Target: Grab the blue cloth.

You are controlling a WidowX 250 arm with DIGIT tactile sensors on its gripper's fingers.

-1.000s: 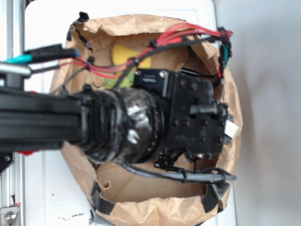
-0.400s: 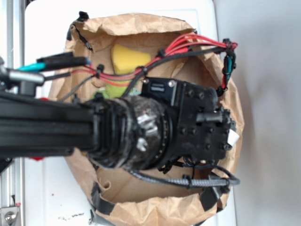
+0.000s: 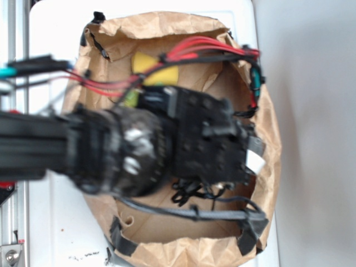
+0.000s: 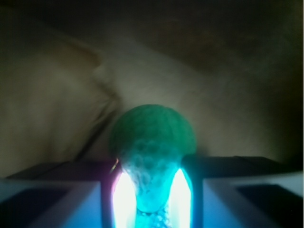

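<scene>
Brown paper bag [image 3: 167, 33] walls surround the gripper [image 4: 152, 176], seemingly pinching the blue cloth [image 4: 151, 197]; green ball [image 4: 152, 130] at twelve o'clock. Next, lift straight up.

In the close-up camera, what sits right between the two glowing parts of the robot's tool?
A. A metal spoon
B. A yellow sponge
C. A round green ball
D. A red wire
C. In the wrist view, a round green ball with a bumpy texture sits between the tool's two brightly lit fingers, against the brown paper bag behind it.
</scene>
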